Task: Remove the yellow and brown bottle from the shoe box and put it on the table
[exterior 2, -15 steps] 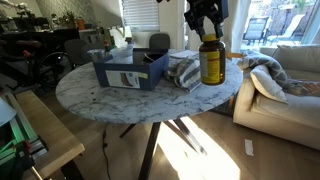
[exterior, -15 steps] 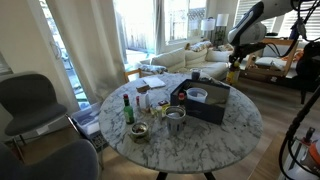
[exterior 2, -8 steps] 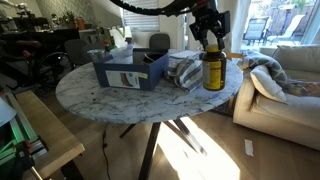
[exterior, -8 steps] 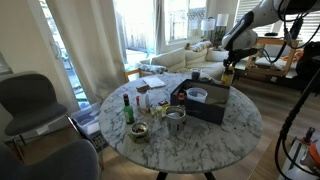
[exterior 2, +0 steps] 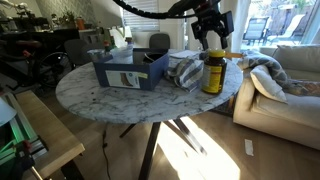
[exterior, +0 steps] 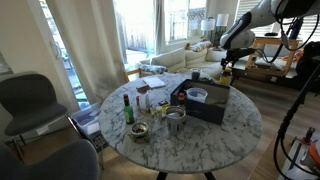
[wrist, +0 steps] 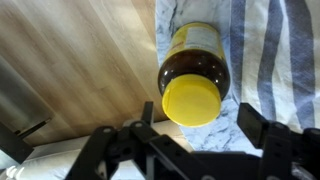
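Note:
The yellow and brown bottle (exterior 2: 213, 72) stands upright on the marble table (exterior 2: 100, 95) close to its edge, outside the dark shoe box (exterior 2: 130, 68). My gripper (exterior 2: 209, 34) hangs just above the bottle's yellow cap, open and not touching it. In the wrist view the cap (wrist: 190, 100) sits between and beyond the spread fingers of the gripper (wrist: 200, 128). In an exterior view the bottle (exterior: 227, 73) stands past the far side of the shoe box (exterior: 205, 105), with the gripper (exterior: 227, 62) over it.
A striped cloth (exterior 2: 183, 70) lies beside the bottle, also in the wrist view (wrist: 280, 50). A green bottle (exterior: 127, 108), a metal bowl (exterior: 139, 131) and a metal cup (exterior: 175, 120) stand on the table (exterior: 230, 130). The table edge and floor are right next to the bottle.
The gripper carried the bottle down onto the table by its edge and let go of it.

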Available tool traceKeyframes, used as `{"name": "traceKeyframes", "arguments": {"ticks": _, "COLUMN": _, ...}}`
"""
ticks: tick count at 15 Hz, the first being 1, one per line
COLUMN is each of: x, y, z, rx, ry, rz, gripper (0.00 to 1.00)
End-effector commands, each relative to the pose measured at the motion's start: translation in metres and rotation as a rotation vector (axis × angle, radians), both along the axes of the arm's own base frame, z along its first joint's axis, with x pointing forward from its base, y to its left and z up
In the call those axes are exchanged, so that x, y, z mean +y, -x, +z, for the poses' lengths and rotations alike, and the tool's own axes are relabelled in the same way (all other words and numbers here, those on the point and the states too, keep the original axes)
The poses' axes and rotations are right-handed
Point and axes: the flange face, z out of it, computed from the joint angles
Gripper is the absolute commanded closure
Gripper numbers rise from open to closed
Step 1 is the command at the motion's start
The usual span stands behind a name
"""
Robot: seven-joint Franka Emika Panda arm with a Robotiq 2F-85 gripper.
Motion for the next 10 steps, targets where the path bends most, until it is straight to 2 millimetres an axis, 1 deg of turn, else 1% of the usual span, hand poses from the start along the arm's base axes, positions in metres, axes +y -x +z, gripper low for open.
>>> {"name": "traceKeyframes", "arguments": {"ticks": 1, "x": -0.001, "y": -0.001, "z": 0.03, "rx": -0.039, "ry": -0.019, "rz": -0.011, "gripper": 0.0}}
{"name": "traceKeyframes", "arguments": {"ticks": 2, "x": 0.002, "y": -0.001, "z": 0.041, "rx": -0.06, "ry": -0.006, "rz": -0.006, "gripper": 0.0}}
{"name": "traceKeyframes", "arguments": {"ticks": 4, "x": 0.022, "y": 0.001, "z": 0.08, "rx": -0.127, "ry": 0.041, "rz": 0.053, "gripper": 0.0}}
{"name": "traceKeyframes", "arguments": {"ticks": 5, "x": 0.047, "y": 0.001, "z": 0.101, "rx": -0.154, "ry": 0.046, "rz": 0.143, "gripper": 0.0}}
{"name": "traceKeyframes", "arguments": {"ticks": 6, "x": 0.063, "y": -0.001, "z": 0.115, "rx": -0.165, "ry": 0.049, "rz": 0.192, "gripper": 0.0}}
{"name": "traceKeyframes", "arguments": {"ticks": 7, "x": 0.085, "y": -0.002, "z": 0.126, "rx": -0.178, "ry": 0.052, "rz": 0.248, "gripper": 0.0}}
{"name": "traceKeyframes", "arguments": {"ticks": 8, "x": 0.046, "y": -0.017, "z": 0.11, "rx": -0.154, "ry": 0.061, "rz": 0.16, "gripper": 0.0}}
{"name": "traceKeyframes", "arguments": {"ticks": 9, "x": 0.065, "y": -0.018, "z": 0.126, "rx": -0.17, "ry": 0.062, "rz": 0.201, "gripper": 0.0}}
{"name": "traceKeyframes", "arguments": {"ticks": 10, "x": 0.078, "y": -0.017, "z": 0.135, "rx": -0.179, "ry": 0.06, "rz": 0.223, "gripper": 0.0}}
